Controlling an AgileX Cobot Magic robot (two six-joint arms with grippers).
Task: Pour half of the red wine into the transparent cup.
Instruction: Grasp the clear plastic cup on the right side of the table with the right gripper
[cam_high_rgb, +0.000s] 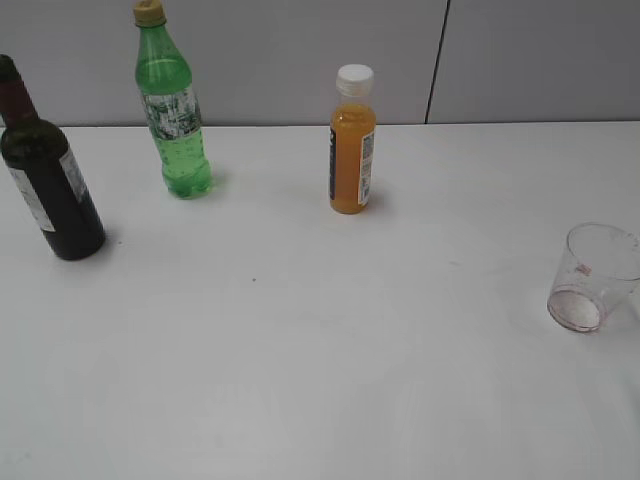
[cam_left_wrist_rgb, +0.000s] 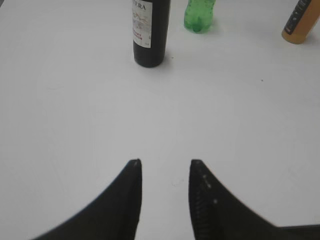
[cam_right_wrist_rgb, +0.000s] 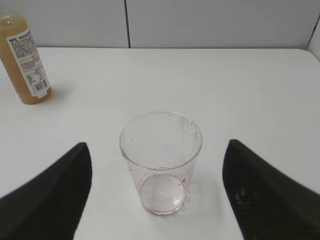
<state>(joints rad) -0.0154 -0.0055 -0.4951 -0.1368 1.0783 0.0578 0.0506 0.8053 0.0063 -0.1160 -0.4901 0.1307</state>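
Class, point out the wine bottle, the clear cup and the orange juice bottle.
wine bottle (cam_high_rgb: 55, 205), exterior view, on its dark body.
clear cup (cam_right_wrist_rgb: 161, 160), right wrist view, on its wall.
orange juice bottle (cam_high_rgb: 351, 155), exterior view, on its body.

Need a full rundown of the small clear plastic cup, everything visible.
The small clear plastic tapered cup stands upright on the white table, mouth open, at the right edge of the exterior view. Faint red printed marks show on its wall; its bottom is pinkish-stained, with no liquid visible inside. It sits between the right gripper's wide-open fingers, touching neither. Nothing but the table touches it.
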